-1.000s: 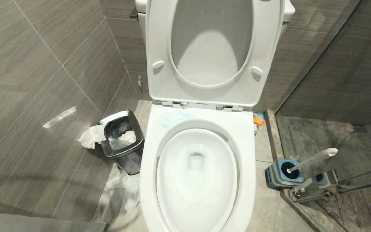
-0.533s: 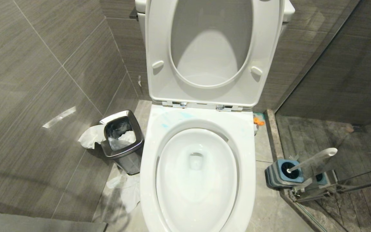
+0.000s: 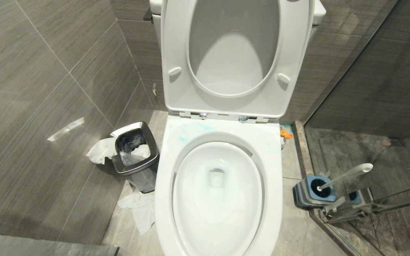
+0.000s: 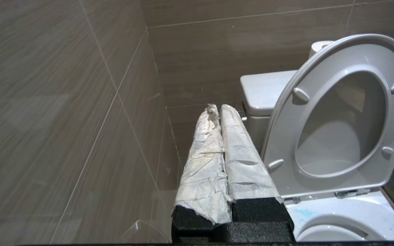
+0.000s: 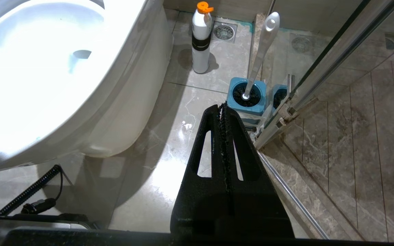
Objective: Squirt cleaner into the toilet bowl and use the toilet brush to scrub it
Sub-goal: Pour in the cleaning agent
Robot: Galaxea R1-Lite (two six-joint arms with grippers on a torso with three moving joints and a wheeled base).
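Note:
The toilet bowl (image 3: 219, 199) stands in the middle with its seat and lid (image 3: 226, 57) raised. Thin turquoise cleaner smears (image 3: 182, 138) mark the back of the rim, and they also show as cleaner smears (image 4: 301, 213) in the left wrist view. The toilet brush (image 3: 347, 176) stands in its blue holder (image 3: 311, 192) on the floor to the right. My left gripper (image 4: 219, 108) is shut and empty, its fingers (image 4: 204, 164) wrapped in white paper, and is held up left of the bowl. My right gripper (image 5: 220, 107) is shut and empty, held up above the height of the bowl's rim, well short of the toilet brush (image 5: 267, 37).
A steel waste bin (image 3: 135, 156) with tissue hanging over its edge stands left of the toilet. A crumpled tissue (image 3: 137, 209) lies on the floor in front of it. A white bottle with an orange cap (image 5: 201, 41) stands behind the holder. A glass shower screen (image 5: 323, 68) borders the right.
The shadow on the floor left of the toilet has drawn away. The tissue there now lies still and plain to see. Neither arm shows in the head view.

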